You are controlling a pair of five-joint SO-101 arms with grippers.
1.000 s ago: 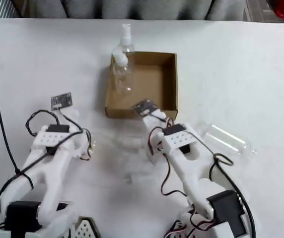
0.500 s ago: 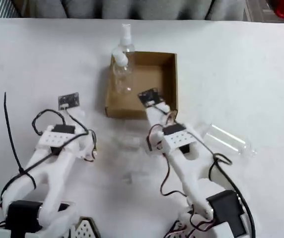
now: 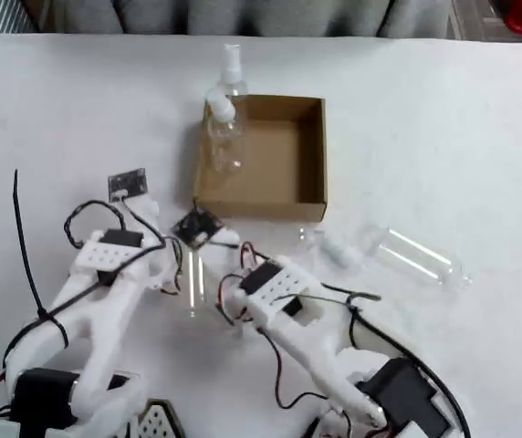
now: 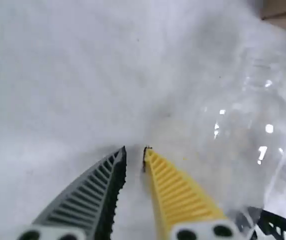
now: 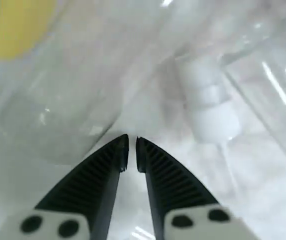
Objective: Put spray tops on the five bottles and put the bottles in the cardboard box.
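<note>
High view, layout: the box (image 3: 275,151) stands open at mid-table (image 3: 443,109), beyond both arms.
Boxed bottle (image 3: 225,139): stands in the box against the wall on the left arm's side, with a spray top on it.
Back bottle (image 3: 232,71): upright in the box's far left corner, with a spray top on it.
Side bottle (image 3: 418,257): lies flat on the table to the right of the box, well apart from both grippers.
Loose top (image 3: 332,245): lies on the table just off the side bottle's base.
Left arm (image 3: 106,274): stretched forward over the table, its wrist near the box's near left corner.
Right arm (image 3: 284,306): angled across toward the left arm, with the two wrists close together.
Mid bottle (image 4: 243,145): clear, lying on the table beside both grippers.
Left gripper (image 4: 134,153): grey and yellow fingers drawn together to a narrow slit, with nothing held; it is low over bare table, just beside the mid bottle.
Right gripper (image 5: 132,143): black fingers drawn together to a narrow slit, with nothing held; the tips point at the gap between the mid bottle and the near top.
Near top (image 5: 209,107): white, lying just beyond the right gripper's tips, tube attached.
</note>
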